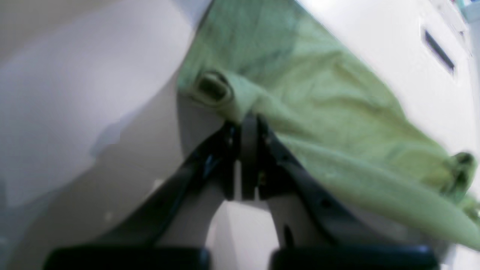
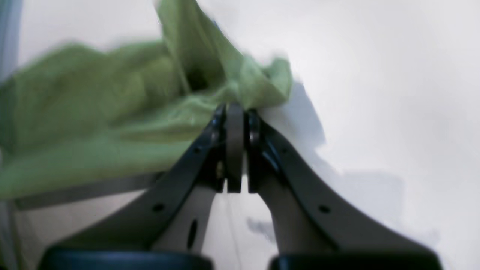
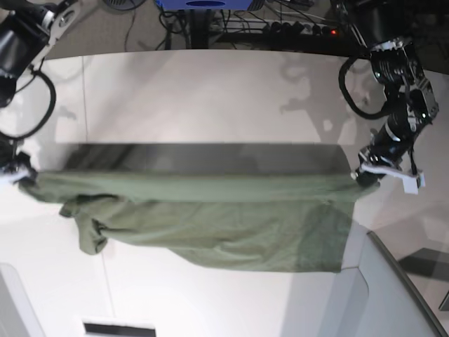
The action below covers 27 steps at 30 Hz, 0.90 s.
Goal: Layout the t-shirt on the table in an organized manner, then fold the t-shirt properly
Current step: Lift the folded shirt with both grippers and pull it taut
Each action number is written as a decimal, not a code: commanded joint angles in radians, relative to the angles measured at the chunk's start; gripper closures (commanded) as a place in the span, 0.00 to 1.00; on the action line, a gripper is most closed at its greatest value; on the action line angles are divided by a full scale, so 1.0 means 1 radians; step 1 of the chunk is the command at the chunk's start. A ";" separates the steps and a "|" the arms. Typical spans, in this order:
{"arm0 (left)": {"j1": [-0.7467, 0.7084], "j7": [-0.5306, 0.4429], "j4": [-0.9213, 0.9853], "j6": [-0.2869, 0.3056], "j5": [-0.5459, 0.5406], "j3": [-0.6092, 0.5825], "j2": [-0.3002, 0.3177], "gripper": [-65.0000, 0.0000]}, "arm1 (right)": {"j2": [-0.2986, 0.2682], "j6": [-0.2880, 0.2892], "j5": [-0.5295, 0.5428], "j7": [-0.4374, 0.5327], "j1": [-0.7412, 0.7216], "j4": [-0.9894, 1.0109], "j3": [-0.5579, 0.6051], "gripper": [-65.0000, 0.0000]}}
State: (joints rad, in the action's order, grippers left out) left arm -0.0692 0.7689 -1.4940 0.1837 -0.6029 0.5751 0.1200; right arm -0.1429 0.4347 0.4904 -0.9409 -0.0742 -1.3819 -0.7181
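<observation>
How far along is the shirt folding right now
Early stage. Done: both arms have picked up the t-shirt, the left pincer and the right pincer each shut on an edge. In hand: the shirt is stretched between them in the base view, hanging above the table with its shadow beneath. Left: laying it flat and smooth, then every fold; none is visible yet.

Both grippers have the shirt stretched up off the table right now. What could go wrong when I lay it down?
1. The olive-green cotton t-shirt is pinched only at its edges by the left gripper and right gripper; a jerk could pull the thin bite free.
2. The sleeve end hangs bunched, so it may land folded under.
3. The lower corner hangs near the grey angled panel beside the white table and may drape over it.
</observation>
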 commanded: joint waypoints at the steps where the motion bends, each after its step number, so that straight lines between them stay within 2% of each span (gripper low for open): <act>1: -0.007 -0.015 -0.015 -0.003 -0.001 0.006 0.013 1.00 | -0.016 0.002 0.006 0.013 0.004 -0.024 -0.008 1.00; 12: -0.113 -0.015 -0.012 -0.003 0.004 0.006 0.013 1.00 | -0.014 0.002 0.006 0.013 0.101 -0.020 -0.005 1.00; 17: -0.159 -0.016 -0.012 -0.002 0.007 0.001 0.013 1.00 | 0.025 0.002 0.006 0.016 0.158 -0.026 -0.007 1.00; 27: -0.212 -0.018 -0.007 0.000 0.008 0.000 0.031 1.00 | 0.045 0.003 0.006 0.041 0.242 -0.026 -0.008 1.00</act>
State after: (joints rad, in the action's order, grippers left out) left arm -0.2787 0.7677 -1.4857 0.1814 -0.5846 0.5701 0.1402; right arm -0.0822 0.4316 0.4908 -0.9081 0.1661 -1.3884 -0.7200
